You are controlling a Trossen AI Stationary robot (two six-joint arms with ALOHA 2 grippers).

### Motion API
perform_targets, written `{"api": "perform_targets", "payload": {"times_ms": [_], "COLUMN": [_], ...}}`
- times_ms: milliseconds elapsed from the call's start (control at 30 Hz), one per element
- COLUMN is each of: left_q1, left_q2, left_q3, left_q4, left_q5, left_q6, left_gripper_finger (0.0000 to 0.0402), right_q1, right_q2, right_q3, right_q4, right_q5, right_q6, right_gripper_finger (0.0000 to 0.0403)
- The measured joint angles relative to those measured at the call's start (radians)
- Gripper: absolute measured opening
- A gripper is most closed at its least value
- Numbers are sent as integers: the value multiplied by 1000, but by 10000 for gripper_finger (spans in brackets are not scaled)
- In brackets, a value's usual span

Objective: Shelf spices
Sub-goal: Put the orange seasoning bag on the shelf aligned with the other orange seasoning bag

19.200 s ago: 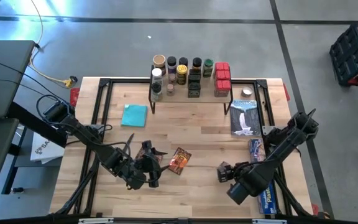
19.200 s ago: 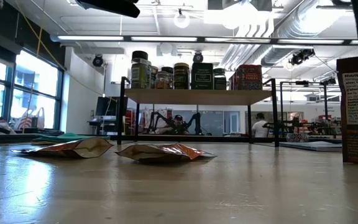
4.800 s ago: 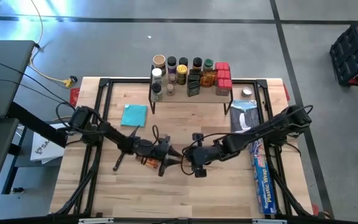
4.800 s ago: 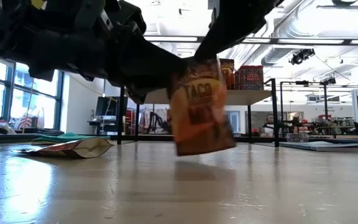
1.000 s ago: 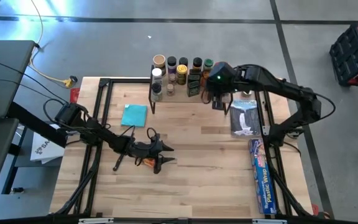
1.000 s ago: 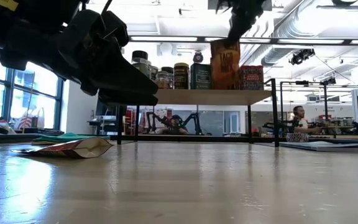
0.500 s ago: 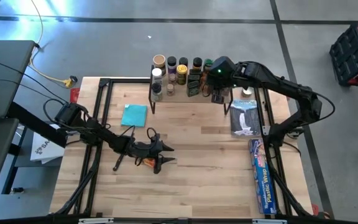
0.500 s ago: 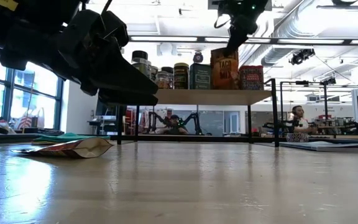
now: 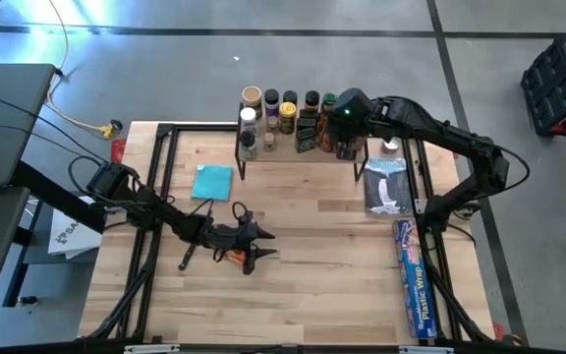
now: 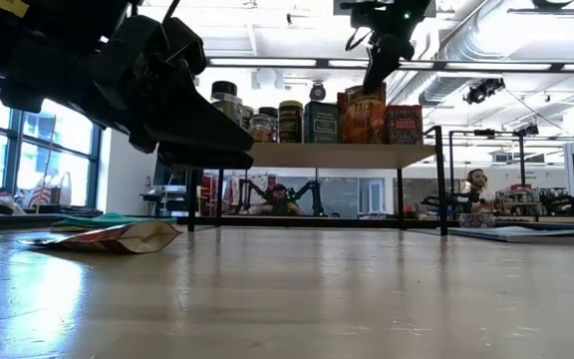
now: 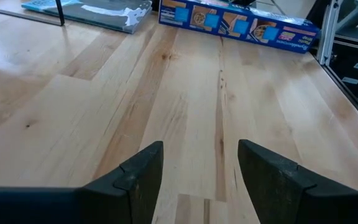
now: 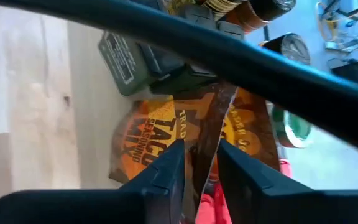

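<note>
The shelf (image 9: 283,149) stands at the table's far edge with spices on it: several jars (image 9: 273,108), dark tins (image 9: 308,128) and red boxes (image 9: 352,113). An orange taco packet (image 10: 364,115) stands among them, beside the red boxes. My right gripper (image 12: 201,149) is above it with its fingers a little apart, either side of the packet's top edge. A second orange packet (image 10: 118,236) lies flat on the table. My left gripper (image 9: 255,241) hangs open just above the table, next to that packet, with nothing between its fingers (image 11: 145,180). My right gripper has the taco packet's top edge (image 12: 207,134) between its fingers, which slant down from above. I cannot tell whether either finger touches it. The packet stands on its bottom edge on the shelf top, roughly upright.
A teal cloth (image 9: 212,182) lies at the left, in front of the shelf. A flat printed pack (image 9: 388,187) and a long blue plastic-wrap box (image 9: 413,285) lie along the right side. The wooden table between the arms is bare.
My right gripper has gone a long way toward the table's far edge over the shelf and tipped. The taco packet, held above the shelf top a second ago, has come down and now stands on it between the tins and the red boxes.
</note>
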Motion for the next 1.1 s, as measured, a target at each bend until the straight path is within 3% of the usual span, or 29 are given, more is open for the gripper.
{"api": "perform_targets", "payload": {"times_ms": [333, 600, 867, 1100], "left_q1": [0, 0, 0, 0], "left_q2": [0, 0, 0, 0], "left_q3": [0, 0, 0, 0], "left_q4": [0, 0, 0, 0], "left_q5": [0, 0, 0, 0], "left_q6": [0, 0, 0, 0], "left_gripper_finger": [204, 204, 204, 204], "right_q1": [11, 11, 10, 10], "right_q2": [0, 0, 0, 0], "right_q3": [0, 0, 0, 0], "right_q4": [-5, -5, 25, 44], "right_q5": [-11, -17, 6, 111], "right_q6": [-85, -188, -290, -297], "right_gripper_finger": [80, 6, 42, 77]}}
